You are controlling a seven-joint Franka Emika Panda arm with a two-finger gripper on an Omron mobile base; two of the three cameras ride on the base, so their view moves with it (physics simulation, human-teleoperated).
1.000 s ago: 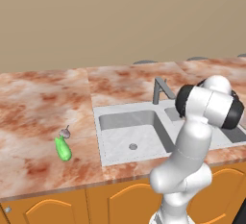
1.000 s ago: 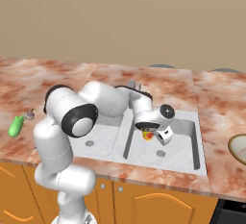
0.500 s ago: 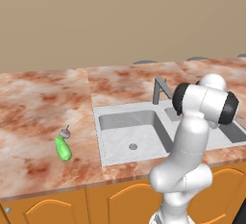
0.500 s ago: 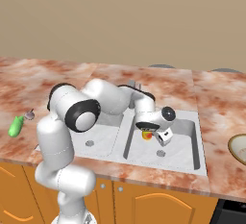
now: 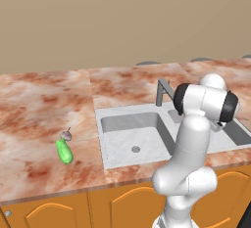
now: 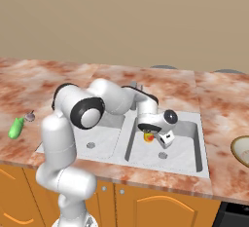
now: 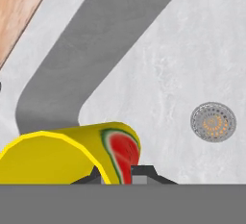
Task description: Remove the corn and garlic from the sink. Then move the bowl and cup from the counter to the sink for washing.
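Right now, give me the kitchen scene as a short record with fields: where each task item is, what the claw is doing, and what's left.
corn: lying on the counter, left of the sink
garlic: on the counter, just behind the corn
sink: two basins; the left one has only its drain
cup: yellow, held over the right basin, behind and to the left of its drain
claw: shut on the cup, down inside the right basin
bowl: on the counter right of the sink, partly cut off by the frame edge
left to do: release the cup, move the bowl
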